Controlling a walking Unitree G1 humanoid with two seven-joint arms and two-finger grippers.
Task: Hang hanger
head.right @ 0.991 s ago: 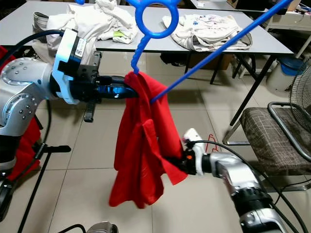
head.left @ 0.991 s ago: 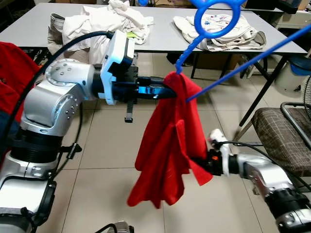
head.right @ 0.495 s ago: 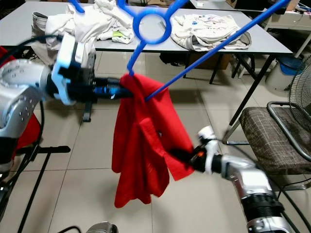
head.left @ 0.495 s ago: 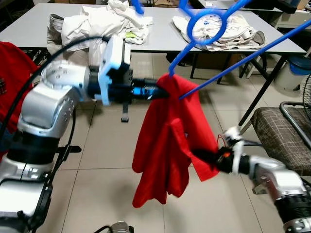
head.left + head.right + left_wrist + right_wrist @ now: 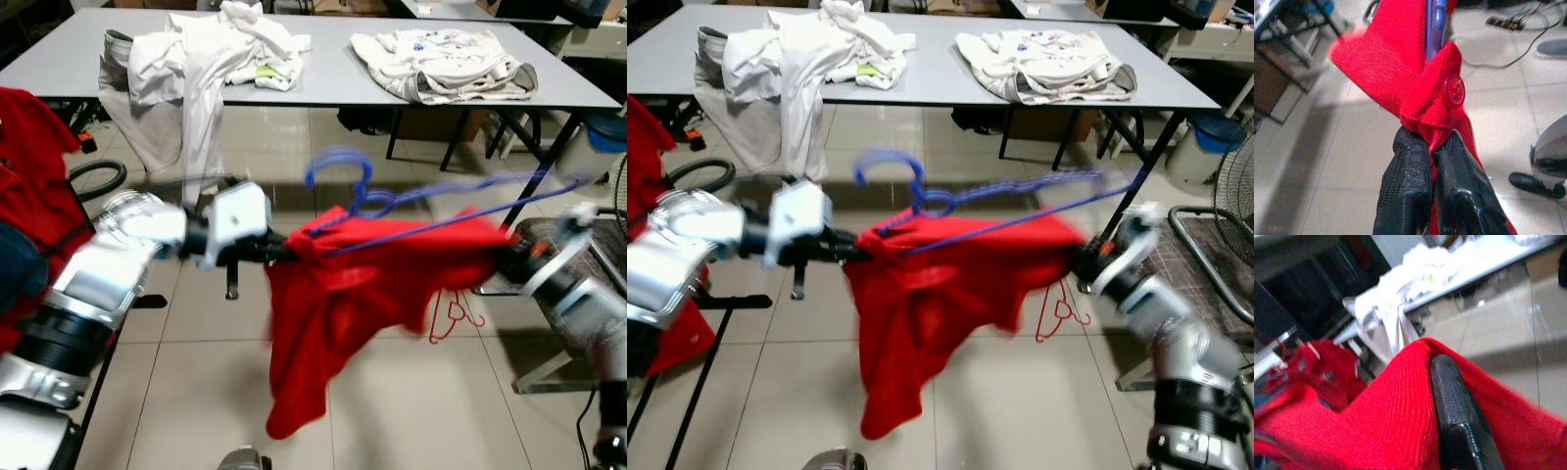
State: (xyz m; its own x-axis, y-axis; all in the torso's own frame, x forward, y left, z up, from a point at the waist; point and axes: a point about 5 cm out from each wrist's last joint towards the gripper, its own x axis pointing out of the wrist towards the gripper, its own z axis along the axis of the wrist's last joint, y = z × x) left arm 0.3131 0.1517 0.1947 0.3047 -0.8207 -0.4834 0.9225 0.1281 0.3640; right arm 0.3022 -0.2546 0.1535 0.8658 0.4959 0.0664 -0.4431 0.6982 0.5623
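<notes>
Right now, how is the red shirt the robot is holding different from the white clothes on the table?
The red shirt is bright red; the white clothes are white. The red shirt hangs in the air with a blue hanger only partly in it, stretched between the left hand and the right hand, while the white clothes lie in crumpled heaps on the grey table. Both are soft cloth garments.

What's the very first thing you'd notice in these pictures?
A big red shirt with a blue hanger only partly in it, stretched out in the air between the robot's two arms. The left gripper pinches one end of the cloth and the right gripper holds the other. Behind them, a gray table carries heaps of white clothes.
</notes>
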